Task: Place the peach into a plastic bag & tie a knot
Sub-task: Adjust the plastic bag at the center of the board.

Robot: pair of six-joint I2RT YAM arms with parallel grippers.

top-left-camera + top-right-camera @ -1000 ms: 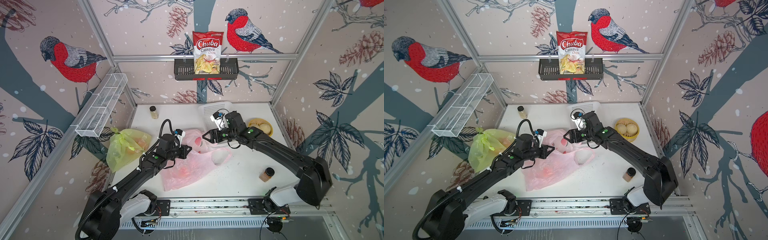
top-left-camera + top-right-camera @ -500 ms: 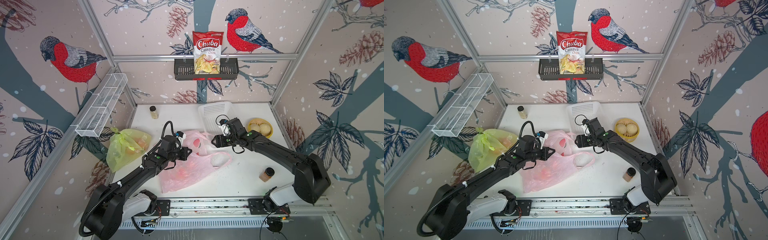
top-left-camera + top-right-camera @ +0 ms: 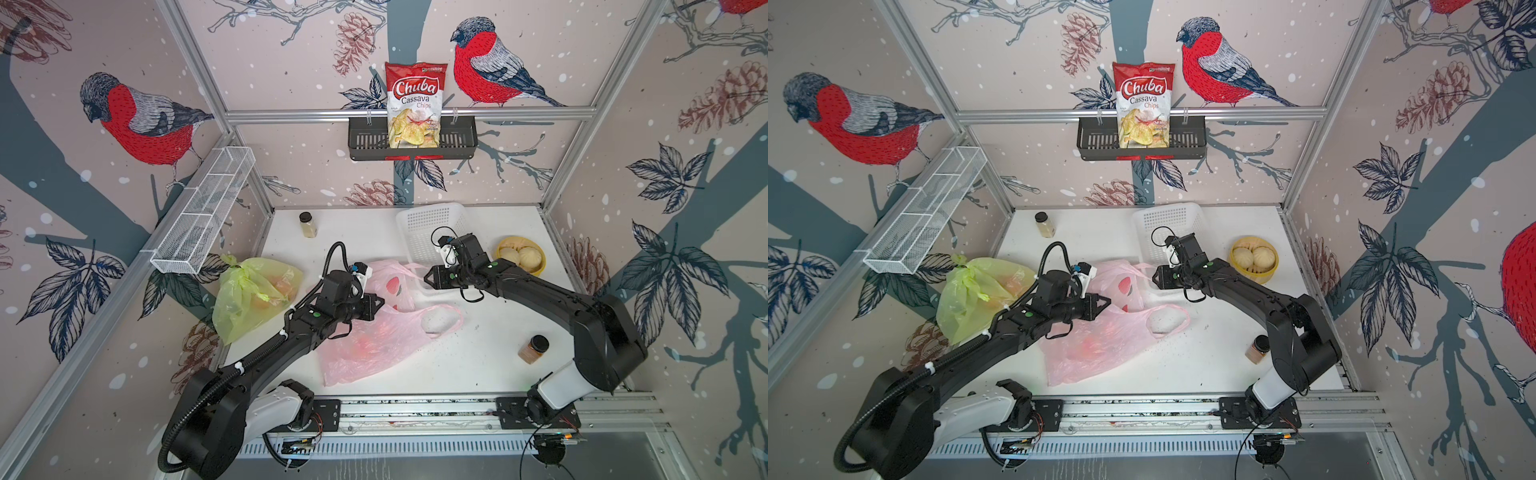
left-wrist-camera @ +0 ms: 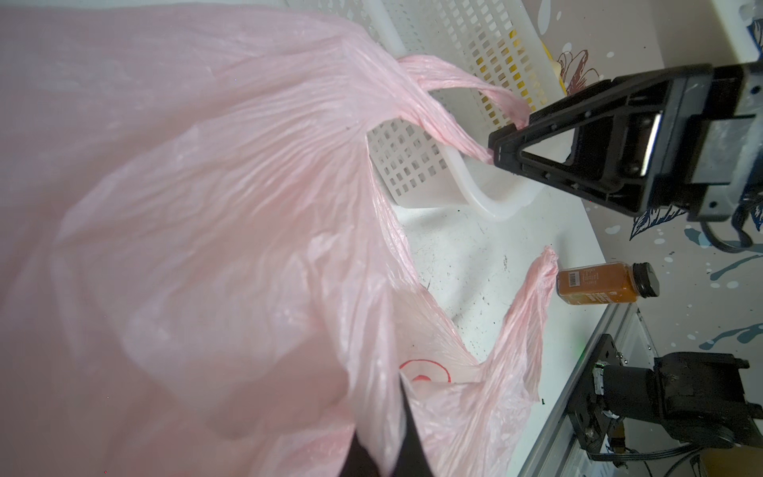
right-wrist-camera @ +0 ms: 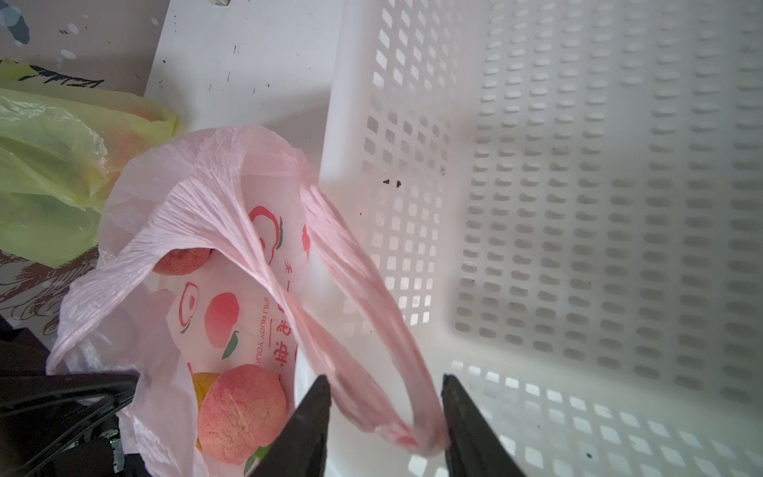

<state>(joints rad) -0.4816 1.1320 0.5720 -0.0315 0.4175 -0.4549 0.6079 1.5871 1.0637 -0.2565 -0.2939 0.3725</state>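
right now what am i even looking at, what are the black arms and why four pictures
Two black robot arms work at a white table. The two wide pictures come from one camera pair overhead. The two close-ups come from a camera on each arm's wrist. The job is to bag a peach and knot the bag. The left hand is shut on the pink bag, and a peach already shows inside. The right hand is open, with one bag handle between its jaws. Also on the table: a white basket, a tied green bag, a pale jar, a brown jar and a yellow dish of buns.
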